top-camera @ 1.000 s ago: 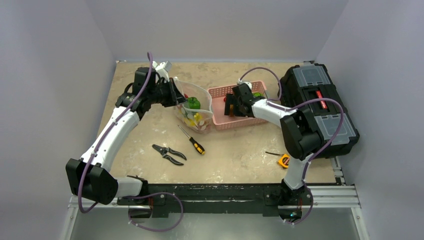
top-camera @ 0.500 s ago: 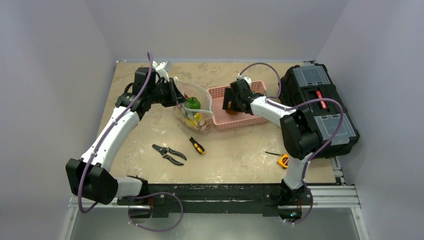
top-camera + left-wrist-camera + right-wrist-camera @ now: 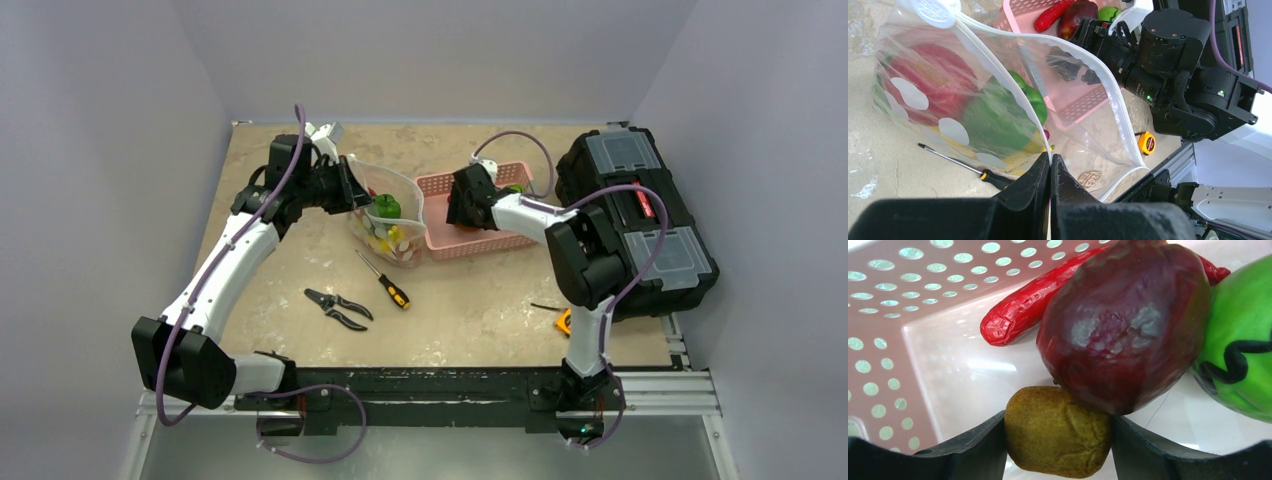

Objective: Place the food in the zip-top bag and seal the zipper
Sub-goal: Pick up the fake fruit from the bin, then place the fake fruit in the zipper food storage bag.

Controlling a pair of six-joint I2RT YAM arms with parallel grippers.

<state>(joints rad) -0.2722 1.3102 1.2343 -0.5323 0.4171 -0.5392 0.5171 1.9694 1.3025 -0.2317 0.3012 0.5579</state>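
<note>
Left pincer: your jaws are pressed together on the zipper lip of the zip-top bag, pinching one side of the rim.
Bag mouth: it gapes open just ahead of your left tips, and the two zipper strips stand well apart, unsealed.
Food in the bag: a green pepper sits just beyond your left tips. A red piece lies farther in, with yellow showing under them.
Right pincer: you are down inside the pink basket, fingers on either side of a brown fuzzy piece, both touching its flanks, clamped on it.
Food at the right pincer: a dark purple piece rests against the brown one just past your tips. A red chilli lies beyond it to the left, and a green piece touches it on the right.
Between your pincers: the bag and basket stand side by side, touching.
Behind your pincers, toward the bases: a screwdriver, pliers and a tape measure lie apart on the table.
Outer side of the right pincer: a black toolbox.
</note>
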